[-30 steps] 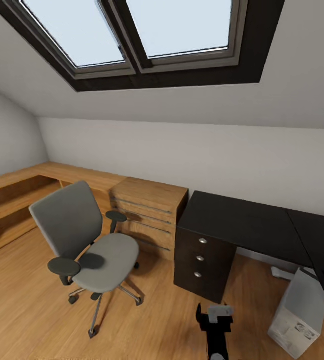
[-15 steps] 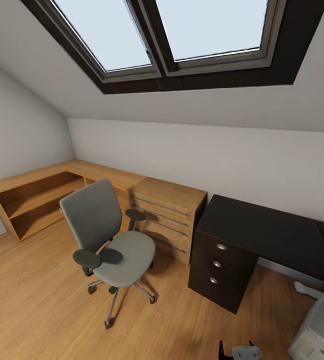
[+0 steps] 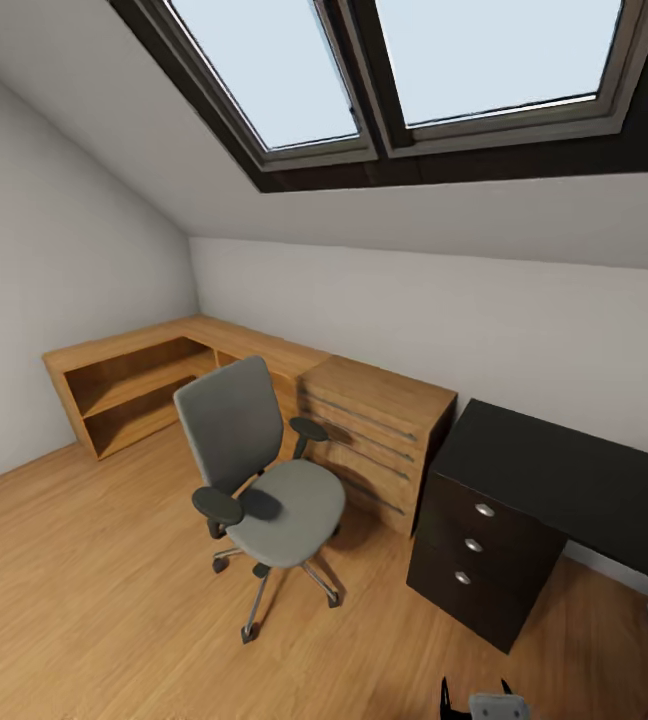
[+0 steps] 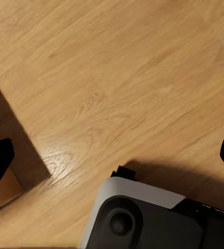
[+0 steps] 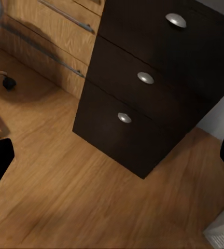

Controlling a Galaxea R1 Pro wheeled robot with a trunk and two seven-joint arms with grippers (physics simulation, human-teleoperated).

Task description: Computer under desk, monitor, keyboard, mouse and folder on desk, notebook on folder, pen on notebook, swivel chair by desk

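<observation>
Right now the swivel chair (image 3: 259, 480) stands out on the wood floor (image 3: 84, 600), its grey seat bare, well apart from the black desk (image 3: 564, 480) and just in front of the low light-wood cabinet (image 3: 379, 440) that sits between them. The desk's drawer unit (image 3: 479, 560) faces the room with three round silver knobs, and the desktop that shows is bare. Two skylights (image 3: 404, 70) are set in the sloping ceiling above. At the lower edge of the head view a bit of a gripper (image 3: 479, 700) pokes up, too little to tell which arm it belongs to. The right gripper (image 5: 112, 155) hangs released, fingers spread wide, looking down at the drawer unit (image 5: 143, 93) and the floor before it. The left gripper (image 4: 112, 155) is likewise spread apart and holding nothing, over bare floorboards (image 4: 117, 78) beside the robot's own base (image 4: 158, 218).
</observation>
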